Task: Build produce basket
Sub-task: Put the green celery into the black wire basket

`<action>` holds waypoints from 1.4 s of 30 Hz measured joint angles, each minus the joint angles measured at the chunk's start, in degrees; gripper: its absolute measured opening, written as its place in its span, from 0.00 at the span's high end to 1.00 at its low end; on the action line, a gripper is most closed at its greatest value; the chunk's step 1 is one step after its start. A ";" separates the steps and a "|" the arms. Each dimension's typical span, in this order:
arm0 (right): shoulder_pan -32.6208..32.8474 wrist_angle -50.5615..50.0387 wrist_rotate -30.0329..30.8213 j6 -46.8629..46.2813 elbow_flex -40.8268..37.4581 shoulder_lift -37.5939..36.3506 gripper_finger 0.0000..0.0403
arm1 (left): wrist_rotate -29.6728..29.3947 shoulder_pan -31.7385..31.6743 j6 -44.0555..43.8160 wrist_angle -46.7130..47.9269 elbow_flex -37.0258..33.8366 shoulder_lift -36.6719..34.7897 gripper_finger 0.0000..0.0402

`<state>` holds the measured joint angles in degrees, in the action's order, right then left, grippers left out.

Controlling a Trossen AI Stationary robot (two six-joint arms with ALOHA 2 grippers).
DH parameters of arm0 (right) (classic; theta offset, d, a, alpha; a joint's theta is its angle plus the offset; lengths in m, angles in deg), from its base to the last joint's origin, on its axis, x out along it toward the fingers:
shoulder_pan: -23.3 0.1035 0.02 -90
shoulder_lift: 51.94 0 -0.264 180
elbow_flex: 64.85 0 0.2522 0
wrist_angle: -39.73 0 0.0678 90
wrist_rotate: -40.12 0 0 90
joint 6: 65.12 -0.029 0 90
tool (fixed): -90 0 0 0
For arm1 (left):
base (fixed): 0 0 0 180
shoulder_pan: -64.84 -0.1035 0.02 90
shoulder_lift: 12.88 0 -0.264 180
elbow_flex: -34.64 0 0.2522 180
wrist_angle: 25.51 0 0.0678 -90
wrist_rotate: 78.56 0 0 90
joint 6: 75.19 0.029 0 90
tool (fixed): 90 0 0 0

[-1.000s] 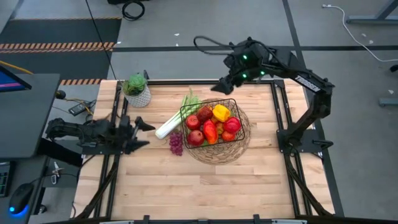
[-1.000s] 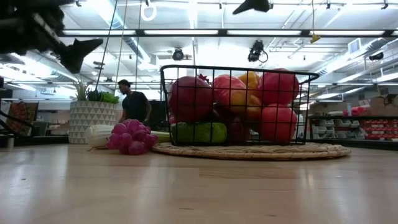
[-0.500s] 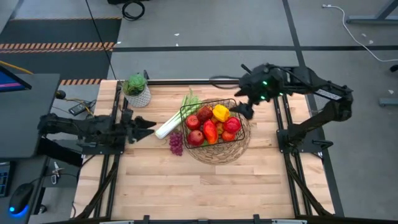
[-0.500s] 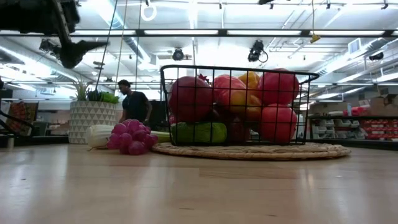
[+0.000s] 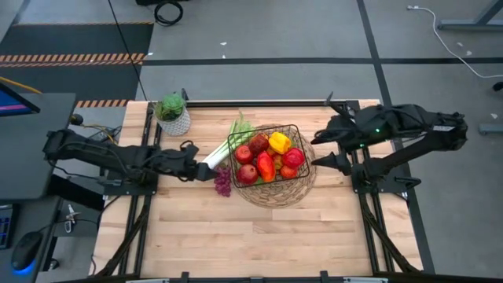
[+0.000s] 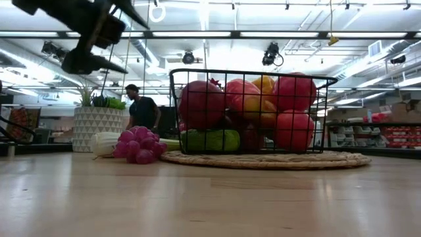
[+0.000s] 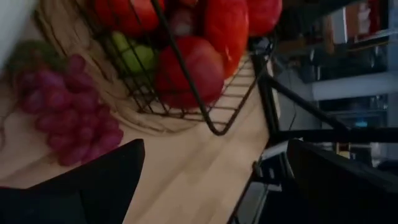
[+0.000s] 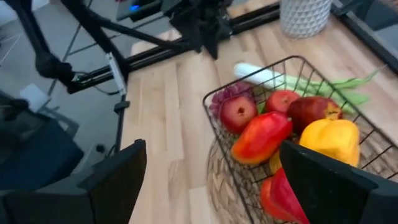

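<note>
— So where does the basket [image 5: 272,163] sit?
— Mid-table on its wicker base, holding red apples [image 5: 247,174], a yellow pepper [image 5: 278,143] and a red pepper [image 5: 265,165]. The grapes [image 5: 223,180] and the leek [image 5: 214,158] lie on the wood just outside its left wall.
— And the grippers?
— The left gripper [image 5: 206,164] hovers just beside the leek's white end and above the grapes, fingers spread wide, holding nothing. The right gripper [image 5: 319,150] hangs near the basket's right edge, jaws apart and empty too.
— Anything else?
— A potted plant [image 5: 173,113] stands at the far left corner.
</note>
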<state>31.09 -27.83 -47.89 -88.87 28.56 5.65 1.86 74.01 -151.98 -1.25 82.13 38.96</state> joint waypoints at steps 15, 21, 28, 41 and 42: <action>3.86 8.45 8.93 -3.11 -4.04 -1.57 0.08 | 7.72 -8.87 10.17 5.28 1.14 2.79 0.00; 2.89 9.80 8.92 -3.39 -4.04 0.03 0.08 | 6.04 -14.01 25.91 11.55 1.04 3.93 0.00; 2.90 10.35 8.89 -6.20 -4.04 2.34 0.08 | -2.92 -16.89 50.64 12.06 1.12 4.45 0.00; 2.88 11.77 8.93 -7.61 -4.04 4.26 0.08 | -2.67 -16.63 54.92 12.49 -2.35 10.45 0.00; 2.89 11.86 8.93 -7.61 -4.04 4.31 0.08 | -2.63 -16.65 54.98 12.51 -2.35 11.60 0.00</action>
<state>33.98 -15.97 -38.96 -96.47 24.52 9.96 -0.77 57.36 -97.00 11.26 79.78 50.56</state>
